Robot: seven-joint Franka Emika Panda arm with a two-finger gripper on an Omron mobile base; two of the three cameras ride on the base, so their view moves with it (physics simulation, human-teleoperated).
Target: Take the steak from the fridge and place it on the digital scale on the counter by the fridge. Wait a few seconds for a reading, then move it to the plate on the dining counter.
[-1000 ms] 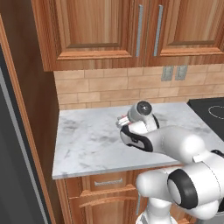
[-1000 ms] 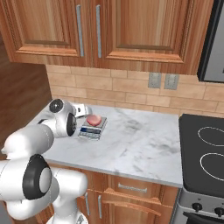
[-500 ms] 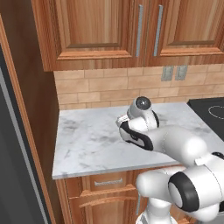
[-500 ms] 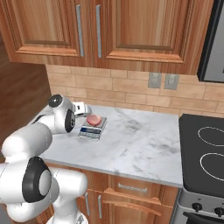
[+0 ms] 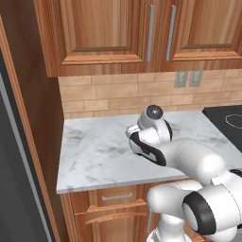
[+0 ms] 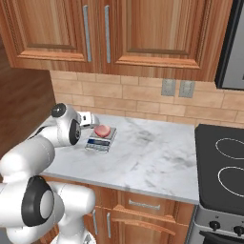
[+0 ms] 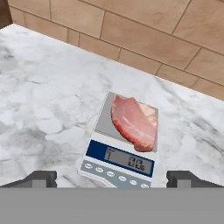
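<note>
- While it waits for a reading, the steak (image 7: pixel 133 122) lies flat on the digital scale (image 7: pixel 124 144), overhanging the platform's near edge slightly; display lit.
- Digital scale: on the marble worktop (image 7: pixel 48 100), near the brick backsplash (image 7: pixel 131 30).
- Tool (image 7: pixel 112 178): fingers spread wide, holding nothing, poised just above and short of the scale.
- Step in hand, as judged: weighing pause.
- Next move calls for: lowering astride the steak, pinching it, lifting clear, then carrying it to the plate.
- Beside: stove (image 6: pixel 224 167), well apart.

Bare bench (image 6: pixel 152 162) is lying open right of the scale (image 6: pixel 101 141). Brick wall (image 7: pixel 144 39) is closing off the far side; cabinets (image 6: pixel 119 33) are overhanging well above.
</note>
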